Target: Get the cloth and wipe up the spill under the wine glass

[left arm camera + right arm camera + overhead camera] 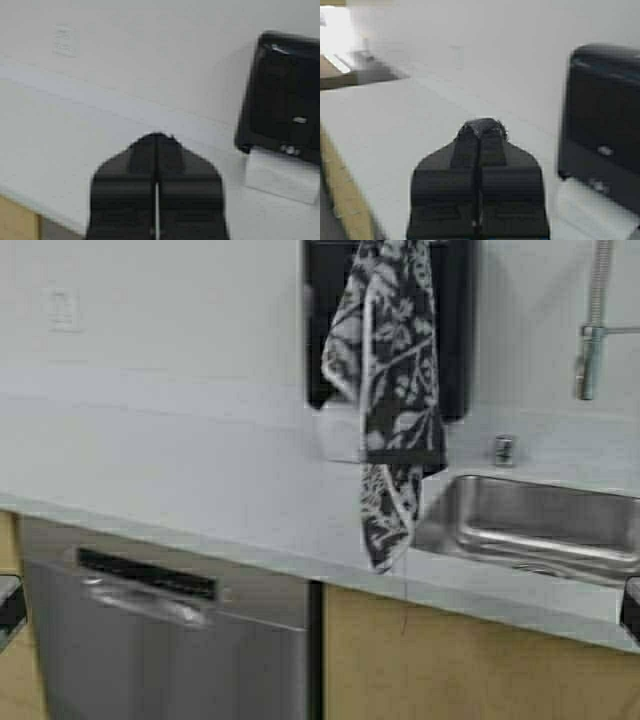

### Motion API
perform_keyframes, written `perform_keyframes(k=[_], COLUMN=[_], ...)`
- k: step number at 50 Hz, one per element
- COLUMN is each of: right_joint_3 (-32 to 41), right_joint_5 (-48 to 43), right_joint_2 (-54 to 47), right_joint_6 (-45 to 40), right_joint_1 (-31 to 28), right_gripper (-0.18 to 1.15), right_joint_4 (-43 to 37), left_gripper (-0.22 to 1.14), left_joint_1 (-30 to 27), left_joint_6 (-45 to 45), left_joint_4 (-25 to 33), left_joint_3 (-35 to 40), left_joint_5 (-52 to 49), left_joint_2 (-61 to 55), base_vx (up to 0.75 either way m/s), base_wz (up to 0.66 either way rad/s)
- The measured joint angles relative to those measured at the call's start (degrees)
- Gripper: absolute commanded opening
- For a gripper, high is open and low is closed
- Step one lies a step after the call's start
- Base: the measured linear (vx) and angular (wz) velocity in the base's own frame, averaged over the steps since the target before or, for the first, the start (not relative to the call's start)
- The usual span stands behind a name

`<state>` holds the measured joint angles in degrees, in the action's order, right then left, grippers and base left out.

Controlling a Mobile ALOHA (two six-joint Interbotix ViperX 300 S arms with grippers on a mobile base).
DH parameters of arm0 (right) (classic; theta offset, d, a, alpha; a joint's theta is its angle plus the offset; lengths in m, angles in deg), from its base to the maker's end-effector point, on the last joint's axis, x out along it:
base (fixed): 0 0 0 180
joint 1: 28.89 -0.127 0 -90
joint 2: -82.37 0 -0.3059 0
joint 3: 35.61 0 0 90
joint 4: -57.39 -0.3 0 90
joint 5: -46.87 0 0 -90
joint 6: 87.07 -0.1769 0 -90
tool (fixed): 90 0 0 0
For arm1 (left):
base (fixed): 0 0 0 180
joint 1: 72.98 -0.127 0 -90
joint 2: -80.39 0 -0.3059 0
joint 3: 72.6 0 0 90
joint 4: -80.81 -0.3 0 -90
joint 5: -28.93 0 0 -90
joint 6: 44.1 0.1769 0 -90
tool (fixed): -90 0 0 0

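The cloth [390, 390], dark with a white leaf pattern, hangs free in the middle of the high view. Its top runs out past the frame's upper edge and its lower end dangles over the counter's front edge. My right gripper [481, 129] is shut, with a tuft of the cloth [489, 125] pinched at its fingertips. It is above what the high view shows. My left gripper [157, 137] is shut with nothing in it, held over the white counter. The wine glass and the spill are out of view.
A black paper towel dispenser [455, 330] hangs on the wall behind the cloth. A steel sink [530, 525] with a faucet [592, 330] lies to the right. A dishwasher [150, 640] sits under the white counter [180, 470] on the left.
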<state>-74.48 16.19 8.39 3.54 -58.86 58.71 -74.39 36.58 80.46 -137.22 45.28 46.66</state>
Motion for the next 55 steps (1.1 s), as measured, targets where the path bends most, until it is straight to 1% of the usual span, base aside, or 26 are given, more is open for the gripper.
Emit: perform_keyframes(k=[21,32,55], right_joint_3=[-1.93,-3.16,-3.43], right_joint_5=[-2.02,-2.11,-2.2], right_joint_2=[-0.7,-0.35,-0.09], right_joint_6=[-0.7,-0.7,-0.7], right_joint_1=[4.31,4.22,3.87], right_gripper=[0.07,0.07,0.07], right_joint_4=[-0.97,-0.97,-0.97], left_gripper=[0.02,0.02,0.02], left_joint_1=[0.0,0.0,0.0], left_joint_6=[-0.18,-0.7,-1.93], left_joint_4=[-0.09,-0.09,0.0], left_joint_3=[0.26,0.26,0.26], left_joint_5=[-0.7,-1.14,-1.41], left_joint_2=[-1.76,-1.41,-0.18], base_vx=[-0.13,-0.1,-0.11], base_wz=[0.5,0.6,0.52])
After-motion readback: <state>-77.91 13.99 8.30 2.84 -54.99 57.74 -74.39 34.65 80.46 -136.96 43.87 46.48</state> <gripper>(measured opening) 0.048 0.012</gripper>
